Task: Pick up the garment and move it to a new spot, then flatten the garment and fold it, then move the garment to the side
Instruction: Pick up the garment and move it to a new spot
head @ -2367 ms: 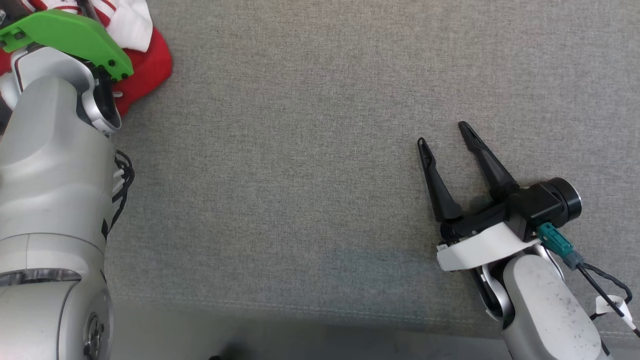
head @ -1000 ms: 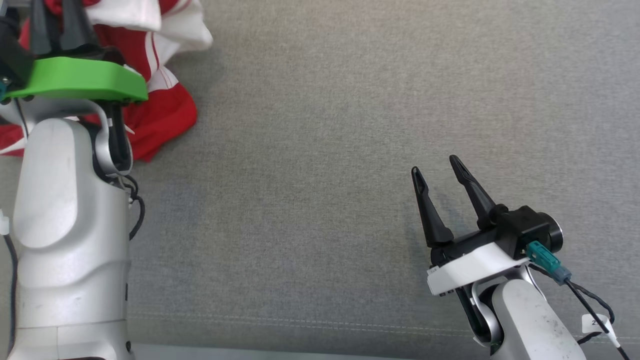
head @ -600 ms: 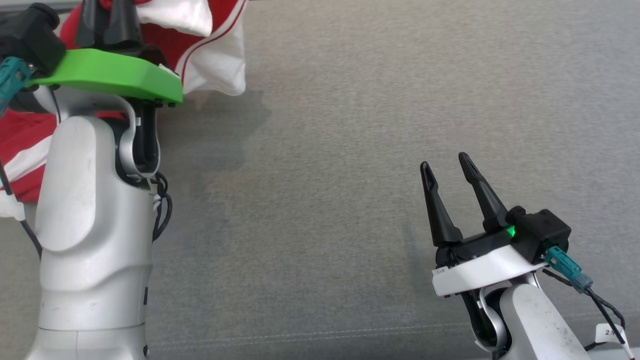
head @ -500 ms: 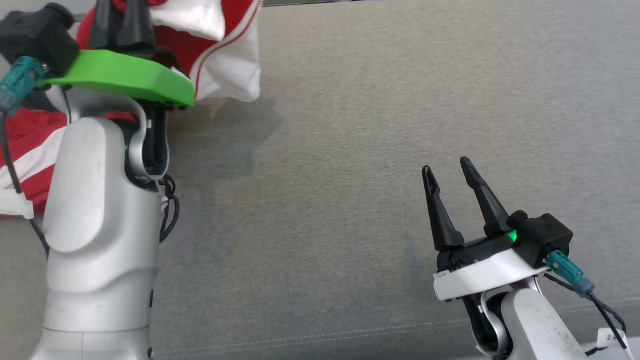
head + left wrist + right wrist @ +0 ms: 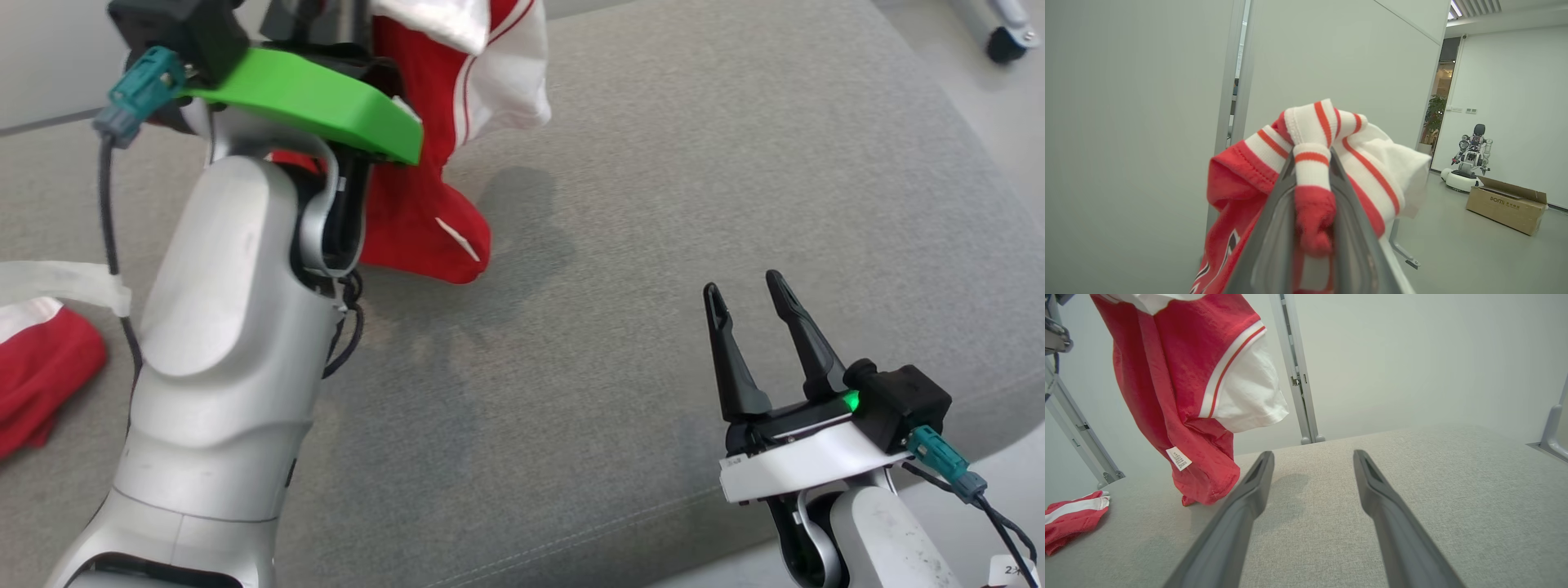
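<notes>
In the head view, the left forearm [image 5: 229,343] rises from the table's [image 5: 653,204] front left. Above its green wrist plate [image 5: 318,98], the red and white jersey [image 5: 416,204] hangs over the back left part of the table. Another red and white piece of cloth [image 5: 37,384] lies at the left edge, separate from the jersey. The right claw [image 5: 741,282] hovers near the front right corner, its fingers spread apart with nothing between them. In the left wrist view, the left claw [image 5: 1312,157] is clamped on a bunched, striped ribbed hem of the jersey. Beyond it are pale partition walls, a second robot [image 5: 1470,163] and a cardboard box [image 5: 1506,204] on the floor. In the right wrist view, the jersey dangles with a white sleeve [image 5: 1245,392] and a small label [image 5: 1179,458] showing. Its lowest fold is at or just above the table, and I cannot tell whether it touches.
</notes>
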Controlling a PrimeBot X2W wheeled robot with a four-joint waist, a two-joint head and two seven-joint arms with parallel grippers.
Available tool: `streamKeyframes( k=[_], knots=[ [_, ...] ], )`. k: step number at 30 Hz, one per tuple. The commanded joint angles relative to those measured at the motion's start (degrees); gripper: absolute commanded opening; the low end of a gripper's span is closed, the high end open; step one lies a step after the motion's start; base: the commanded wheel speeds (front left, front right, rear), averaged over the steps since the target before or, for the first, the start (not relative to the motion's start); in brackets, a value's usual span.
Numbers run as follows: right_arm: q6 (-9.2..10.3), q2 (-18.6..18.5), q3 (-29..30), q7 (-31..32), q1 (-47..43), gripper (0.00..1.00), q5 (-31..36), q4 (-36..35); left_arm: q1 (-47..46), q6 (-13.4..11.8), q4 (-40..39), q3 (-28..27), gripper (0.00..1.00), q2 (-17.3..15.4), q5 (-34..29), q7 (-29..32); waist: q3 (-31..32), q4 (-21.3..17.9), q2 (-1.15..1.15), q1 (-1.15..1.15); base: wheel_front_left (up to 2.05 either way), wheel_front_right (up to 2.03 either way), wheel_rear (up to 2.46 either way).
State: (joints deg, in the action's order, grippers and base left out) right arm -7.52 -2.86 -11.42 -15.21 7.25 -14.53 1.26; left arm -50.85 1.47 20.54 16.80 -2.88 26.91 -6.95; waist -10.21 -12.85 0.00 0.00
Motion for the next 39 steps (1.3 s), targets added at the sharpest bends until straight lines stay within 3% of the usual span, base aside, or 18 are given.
streamKeyframes(
  k=[1,9,19,20,22,24,32,39],
  knots=[
    [0.06,0.0,0.4,0.0,-0.2,1.00,-0.5,-0.6,-1.1,0.3,0.7,2.1,0.00,-0.1,1.9,-1.5,-0.1,-3.4,0.00,0.00,0.00,0.00,0.00],
    [0.06,0.0,0.8,0.0,0.6,1.00,-0.6,-0.2,1.4,1.0,9.9,10.2,0.00,-0.2,3.3,-6.1,-2.9,-3.8,0.00,0.00,0.00,0.00,0.00],
    [0.06,-0.1,1.2,0.0,1.6,1.00,-0.7,0.9,5.0,-0.1,24.8,11.5,0.00,-0.1,1.1,-8.1,-5.1,-1.9,0.00,0.00,0.00,0.00,0.00],
    [0.06,-0.1,1.1,0.0,1.7,1.00,-0.5,1.1,5.2,-0.3,26.0,11.4,0.04,-0.1,1.0,-8.2,-5.1,-1.7,0.00,0.00,0.00,0.00,0.00],
    [0.06,-0.1,1.1,0.0,2.0,1.00,-0.2,1.3,5.4,0.0,27.6,11.4,0.78,-0.1,1.7,-8.3,-5.0,-1.4,0.00,0.00,0.00,0.00,0.00],
    [0.06,-0.1,1.0,0.0,2.1,1.00,0.1,1.4,5.3,-0.4,28.3,11.2,1.00,-0.1,1.1,-8.3,-4.7,-1.0,0.00,0.00,0.00,0.00,0.00],
    [0.06,-0.1,1.2,0.0,0.5,1.00,0.6,1.9,9.1,-2.9,27.2,9.8,1.00,-0.6,-2.4,-8.3,-1.9,1.4,0.00,0.00,0.00,0.00,0.00],
    [0.06,-0.1,1.4,0.0,-0.7,1.00,1.1,2.3,17.9,-4.4,17.6,5.3,1.00,-1.0,-3.3,-8.3,1.0,4.9,0.00,0.00,0.00,0.00,0.00]
  ],
)
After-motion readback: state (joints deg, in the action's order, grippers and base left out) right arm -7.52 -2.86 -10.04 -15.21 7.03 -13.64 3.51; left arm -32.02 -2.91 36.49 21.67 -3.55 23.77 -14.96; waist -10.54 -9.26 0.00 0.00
